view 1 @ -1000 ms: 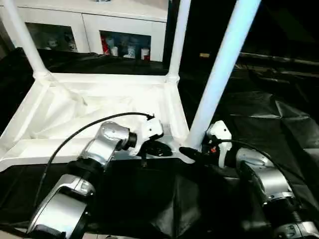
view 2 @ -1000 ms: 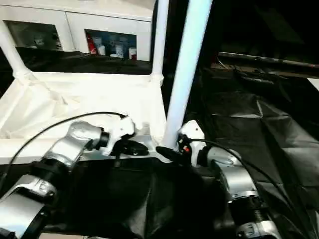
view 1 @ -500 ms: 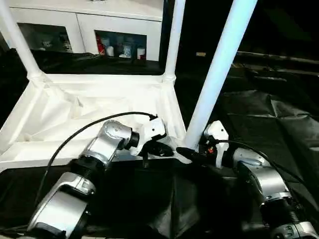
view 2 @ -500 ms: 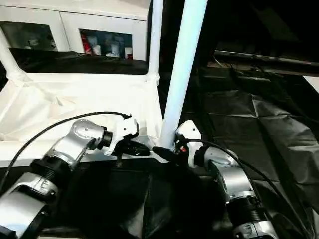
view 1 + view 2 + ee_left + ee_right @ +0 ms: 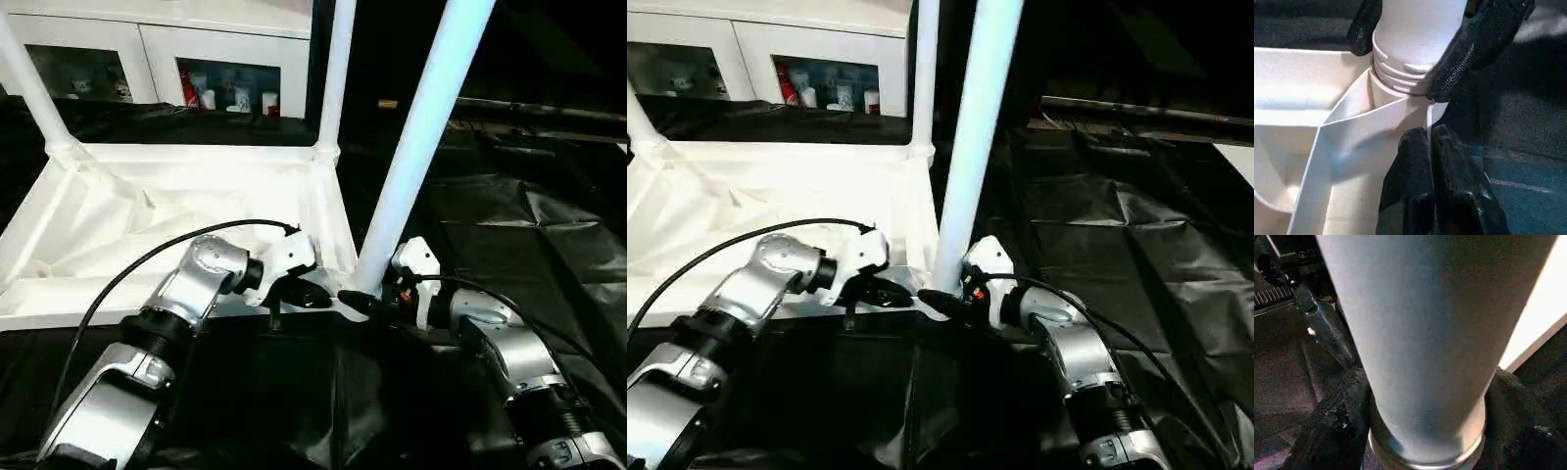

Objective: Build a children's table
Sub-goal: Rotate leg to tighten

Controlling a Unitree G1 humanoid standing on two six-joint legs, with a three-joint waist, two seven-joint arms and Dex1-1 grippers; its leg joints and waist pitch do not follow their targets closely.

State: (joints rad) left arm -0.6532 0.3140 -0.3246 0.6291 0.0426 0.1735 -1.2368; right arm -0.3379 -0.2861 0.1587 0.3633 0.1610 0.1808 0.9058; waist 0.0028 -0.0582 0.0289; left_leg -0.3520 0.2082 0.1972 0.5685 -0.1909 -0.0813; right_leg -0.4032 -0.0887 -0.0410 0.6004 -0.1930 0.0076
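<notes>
A white plastic table (image 5: 176, 211) lies upside down on black sheeting (image 5: 509, 225), its ribbed underside facing up and filling the left half of the scene. Two legs already stand in the far corners, the far left leg (image 5: 29, 83) and the far right leg (image 5: 333, 78). A third leg (image 5: 416, 147) rises from the near right corner, leaning slightly to the right, its collared end sitting at the corner socket (image 5: 1400, 90). Over the last second the table and this leg keep their places; the one change is that the left gripper (image 5: 1430, 181) has closed from slightly parted to clenched, its two black fingers now pressed together on a thin wall of the table's near right corner. That suggests it is steadying the top while the leg is seated. The right gripper (image 5: 1420, 431) stays wrapped around the base of that leg, fingers (image 5: 1476, 46) spread wide on either side, just above the collar.
</notes>
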